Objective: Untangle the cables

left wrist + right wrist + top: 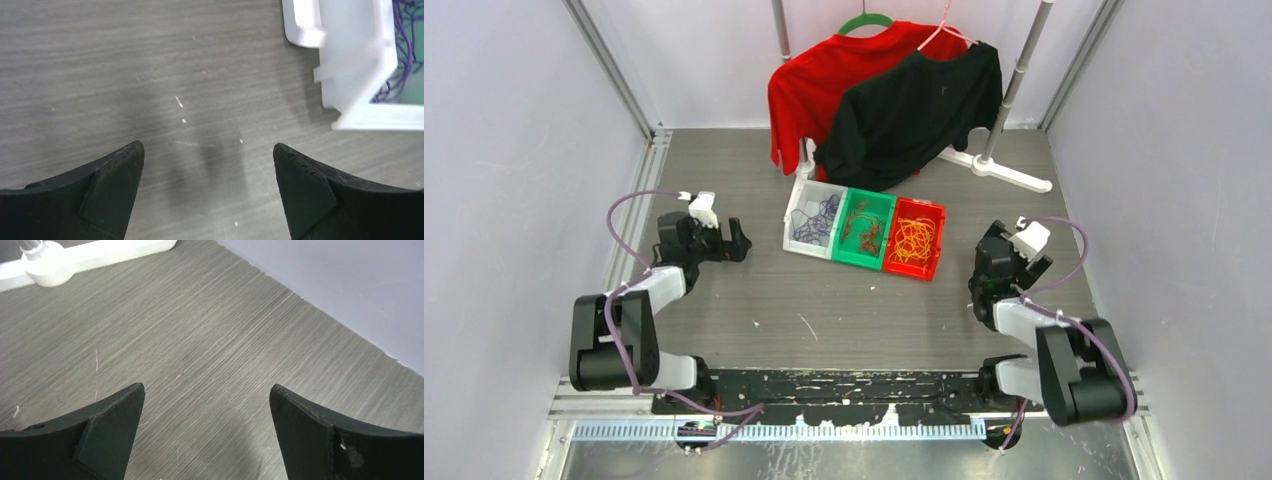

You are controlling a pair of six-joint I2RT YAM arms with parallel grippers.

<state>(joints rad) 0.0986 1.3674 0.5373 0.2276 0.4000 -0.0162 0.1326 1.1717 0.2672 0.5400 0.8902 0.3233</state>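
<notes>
Seemingly sorted cables [912, 240] in bins [791, 228], left hand [207, 155], right hand [206, 395] both spread wide, empty.

I read the table [90, 60] as matt grey wood grain, finely streaked. The white bin [350, 55] is smooth, faintly glossy plastic. The right fingers [105, 440] look matt black and slightly scuffed. Shirts [904, 115] are soft cloth; the pole [1021, 75] shines like metal.

We read no text, label, brand, number or sign in any of the three views. Nothing legible stands on any surface we can see.
</notes>
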